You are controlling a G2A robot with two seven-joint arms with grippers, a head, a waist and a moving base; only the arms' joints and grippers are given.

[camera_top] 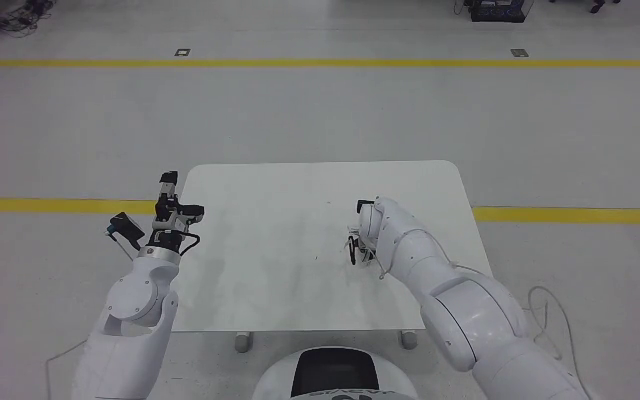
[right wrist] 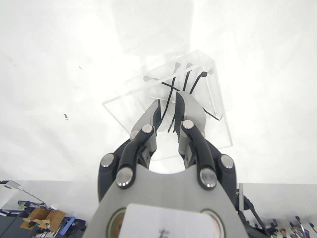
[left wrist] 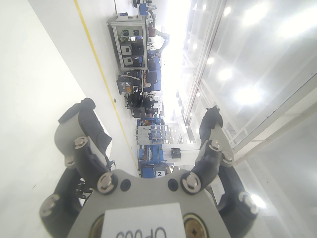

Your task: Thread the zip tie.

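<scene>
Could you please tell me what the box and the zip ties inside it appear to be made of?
The box looks like clear, glossy rigid plastic, probably acrylic: the table shows through its walls and its edges catch light. The zip ties look like matte black flexible plastic, likely nylon: thin strips that bend, with blocky heads.

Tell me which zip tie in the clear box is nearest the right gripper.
The zip tie running between the fingers of the right gripper; the other ties lie farther off in the clear box.
</scene>
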